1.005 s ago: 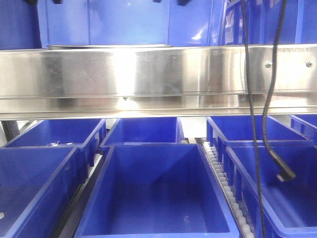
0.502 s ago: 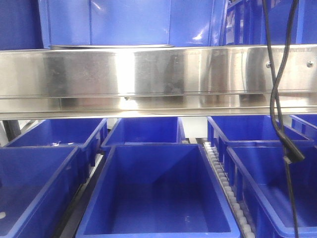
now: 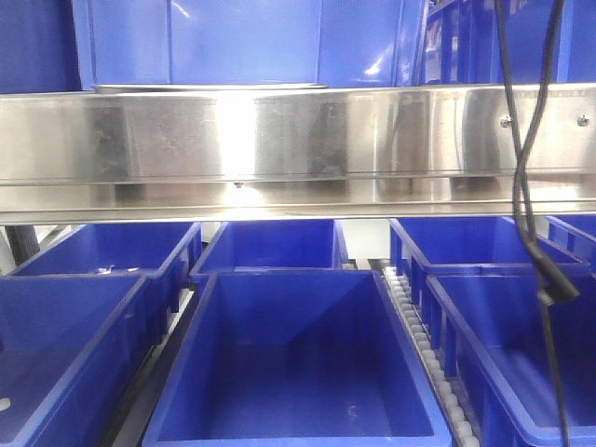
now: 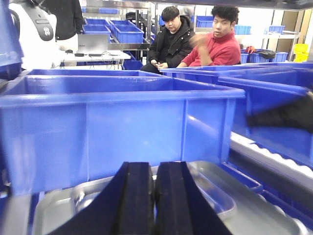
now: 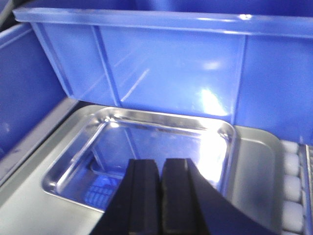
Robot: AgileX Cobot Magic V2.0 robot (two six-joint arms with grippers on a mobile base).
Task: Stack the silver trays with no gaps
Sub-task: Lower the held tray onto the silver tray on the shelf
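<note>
Both pincers, left (image 4: pixel 154 198) and right (image 5: pixel 160 196), sit pressed together over silver trays (image 5: pixel 146 152); no writing is legible.

Right pincer (image 5: pixel 160 196), pads pressed together, hangs over open silver tray (image 5: pixel 146 156); tray interior is free; blue bin wall (image 5: pixel 161 68) blocks just behind it, roller strip (image 5: pixel 292 186) on the right; left pincer (image 4: pixel 153 198), also closed, has blue bin (image 4: pixel 117 132) close ahead; front view: steel shelf rail (image 3: pixel 279 149) spans full width above open lower bins (image 3: pixel 293 358); black cable (image 3: pixel 535 233) dangles at right
</note>
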